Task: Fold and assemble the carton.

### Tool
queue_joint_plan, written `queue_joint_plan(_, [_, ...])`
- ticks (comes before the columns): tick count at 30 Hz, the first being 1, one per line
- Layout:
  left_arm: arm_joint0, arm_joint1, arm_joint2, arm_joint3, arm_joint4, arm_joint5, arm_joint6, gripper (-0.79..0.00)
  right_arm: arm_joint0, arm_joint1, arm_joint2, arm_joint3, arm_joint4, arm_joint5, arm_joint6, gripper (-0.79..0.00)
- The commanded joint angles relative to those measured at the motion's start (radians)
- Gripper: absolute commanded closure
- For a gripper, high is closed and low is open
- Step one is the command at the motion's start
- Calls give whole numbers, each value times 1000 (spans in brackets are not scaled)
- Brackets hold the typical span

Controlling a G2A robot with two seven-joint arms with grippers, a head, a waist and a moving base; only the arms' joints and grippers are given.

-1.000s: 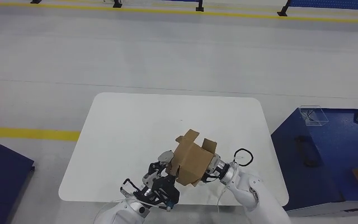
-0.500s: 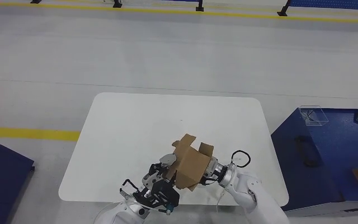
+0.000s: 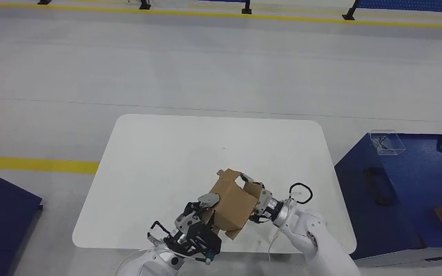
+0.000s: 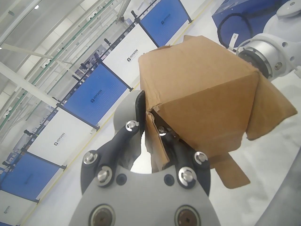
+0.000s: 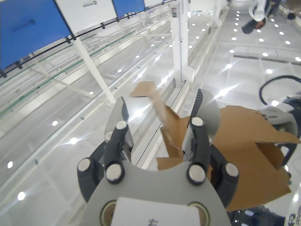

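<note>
A brown carton (image 3: 233,201) with loose flaps is held tilted above the near part of the white table (image 3: 173,159), between the two arms. My left gripper (image 3: 204,208) is at the carton's left side. In the left wrist view that gripper (image 4: 150,118) is shut on a wall edge of the carton (image 4: 200,99), with one finger partly hidden behind the cardboard. My right gripper (image 3: 257,204) is at the carton's right side. In the right wrist view it (image 5: 161,109) stands open, a thin flap (image 5: 162,114) rising between its fingers and the carton body (image 5: 247,161) just beyond.
A blue cabinet (image 3: 394,200) stands right of the table and a blue block (image 3: 14,210) sits at the left edge. The far half of the table is bare white surface.
The carton has turned and sunk a little toward the table, its upper flaps shifting. Both grippers stayed at its sides near the table's front edge.
</note>
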Motion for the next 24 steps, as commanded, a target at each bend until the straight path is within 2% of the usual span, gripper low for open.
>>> queue_joint_plan(1, [5, -1, -24, -18, -170, -66, -27, 0, 4, 5, 34, 24, -106, -54, 84, -785])
queue_joint_plan(4, [-3, -3, -96, -17, -499, -180, -63, 0, 8, 18, 101, 48, -228, -103, 218, -785])
queue_joint_plan(8, [-47, 0, -189, 57, -952, -363, -160, 0, -8, 34, 203, 28, -347, -192, 418, -785])
queue_joint_plan(11, [-98, 3, -218, 137, -1259, -453, -295, 0, -35, 39, 265, -18, -430, -328, 553, -785])
queue_joint_plan(13, [-137, 6, -221, 189, -1445, -481, -397, 0, -62, 38, 285, -59, -455, -416, 626, -785])
queue_joint_plan(14, [-157, 6, -212, 214, -1543, -491, -458, 0, -67, 38, 287, -65, -455, -427, 634, -785])
queue_joint_plan(22, [-165, 7, -210, 224, -1577, -492, -477, 0, -67, 38, 287, -65, -455, -427, 634, -785])
queue_joint_plan(23, [-159, 5, -203, 222, -1615, -487, -465, 0, -68, 38, 283, -73, -477, -431, 633, -785])
queue_joint_plan(24, [-140, 0, -173, 220, -1771, -462, -467, 0, -69, 38, 286, -88, -531, -483, 651, -785])
